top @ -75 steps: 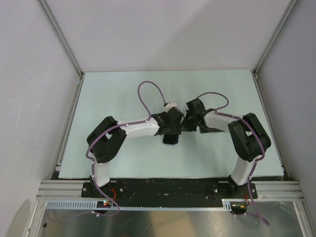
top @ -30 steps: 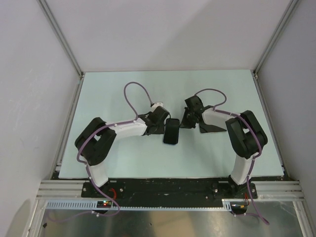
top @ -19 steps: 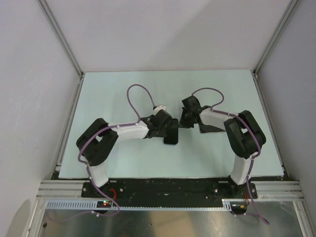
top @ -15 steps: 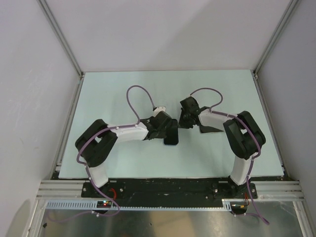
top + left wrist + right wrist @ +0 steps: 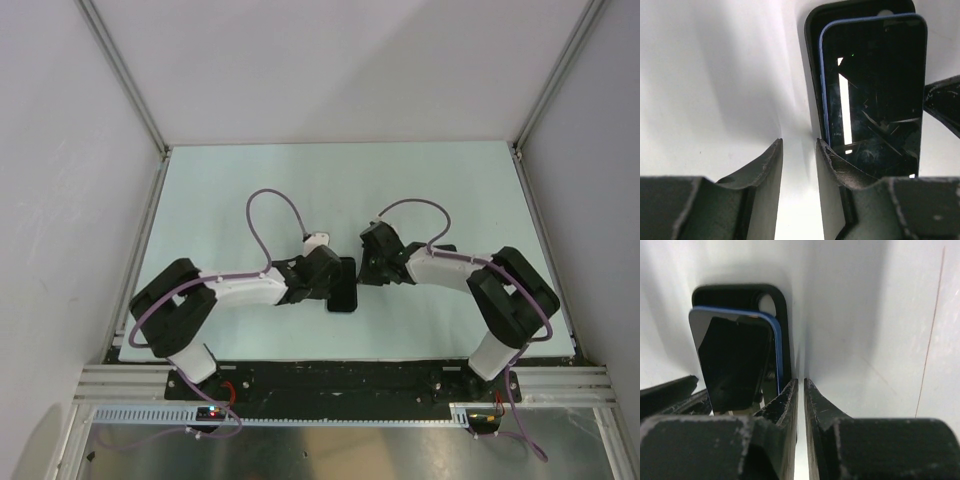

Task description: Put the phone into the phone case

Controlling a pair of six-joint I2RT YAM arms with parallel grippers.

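1. Looking down from the top cam: two robot arms reach inward over a pale green table [image 5: 250, 190] and meet at its centre, w/ a dark phone and case lying flat between them.
2. Phone [image 5: 872, 90]: black glass, blue edge, face up. It rests on top of the black case [image 5: 840, 12], but the two are not lined up. The case's end w/ the round camera hole sticks out past the phone's end, and the case rim shows along one long side.
3. Left gripper [image 5: 799, 142]: low at the table on the phone's left side. Jaws part open w/ a modest gap and only bare table between them; nothing held. Its inner finger overlaps the phone's near corner.
4. Right gripper [image 5: 801, 382]: low on the phone's opposite side. Jaws all but closed, just a thin slit, nothing between them. Its inner finger sits against the blue edge of the phone.
5. Each wrist cam also catches a bit of the other gripper at the frame's edge, just beside the phone.
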